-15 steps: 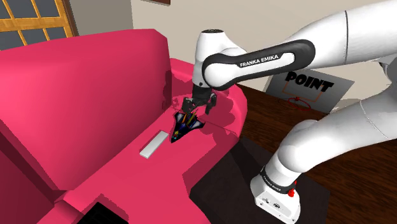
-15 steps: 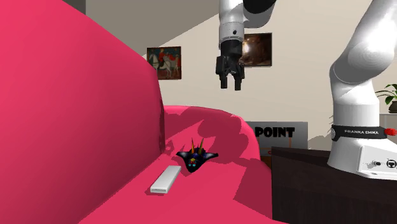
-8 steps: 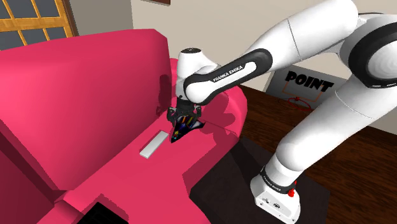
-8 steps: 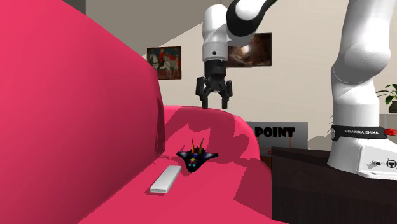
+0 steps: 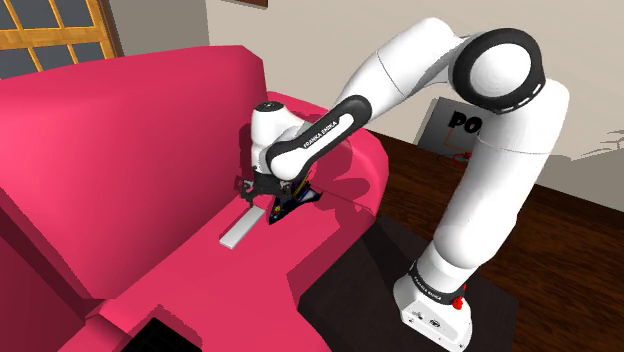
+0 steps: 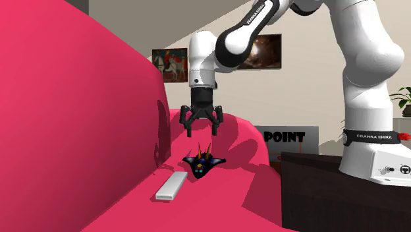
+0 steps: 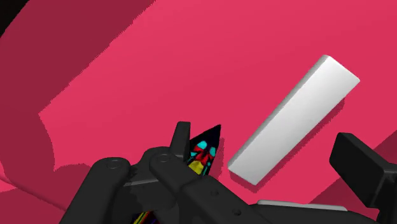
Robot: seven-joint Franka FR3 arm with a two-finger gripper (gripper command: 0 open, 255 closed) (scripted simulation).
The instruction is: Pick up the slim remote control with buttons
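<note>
looking down from the shoulder view, my pincer hangs spread wide over the seat of a pink sofa, close to one end of the remote, a plain pale grey slab lying flat on the cushion. a black toy plane sits just beside that same end. in the second exterior view my pincer is up in the air above the toy plane, gripping nothing, and the remote rests just beside the plane. in the wrist view the remote lies aslant between my parted fingers, untouched, with the plane's tip next to it.
</note>
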